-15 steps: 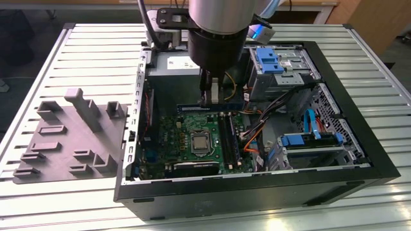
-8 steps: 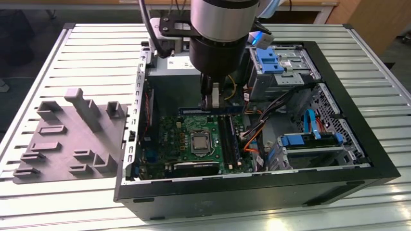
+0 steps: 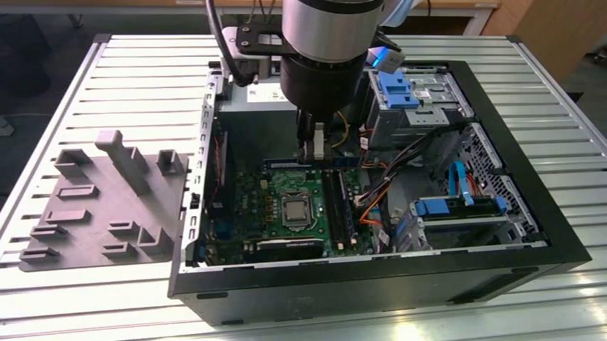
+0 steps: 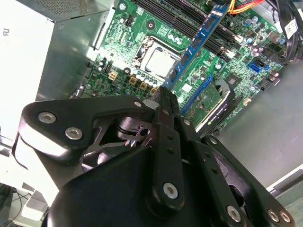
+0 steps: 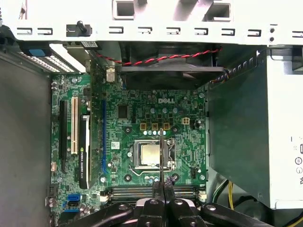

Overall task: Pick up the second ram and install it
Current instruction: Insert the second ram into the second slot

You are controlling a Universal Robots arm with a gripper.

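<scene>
Claw (image 3: pixel 312 152) w/ 2nd ram (image 3: pixel 340 161) over mobo (image 3: pixel 254 204)

An open black computer case (image 3: pixel 379 283) lies on the slatted bench (image 3: pixel 142 71), a green motherboard (image 3: pixel 251 195) inside it. A grey moulded holder (image 3: pixel 95 213) sits beside the case, at the exterior view's left.

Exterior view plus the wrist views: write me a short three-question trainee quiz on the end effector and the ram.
1. True or false: the end effector is shut on the second ram.
2. Multiple choice: the ram hangs above A) the grey fixture block, B) the motherboard, C) the blue drive bays.
3. Short answer: is the ram seated in the memory slots?
Key: 1 true; 2 B; 3 no, it is held clear of them.
</scene>
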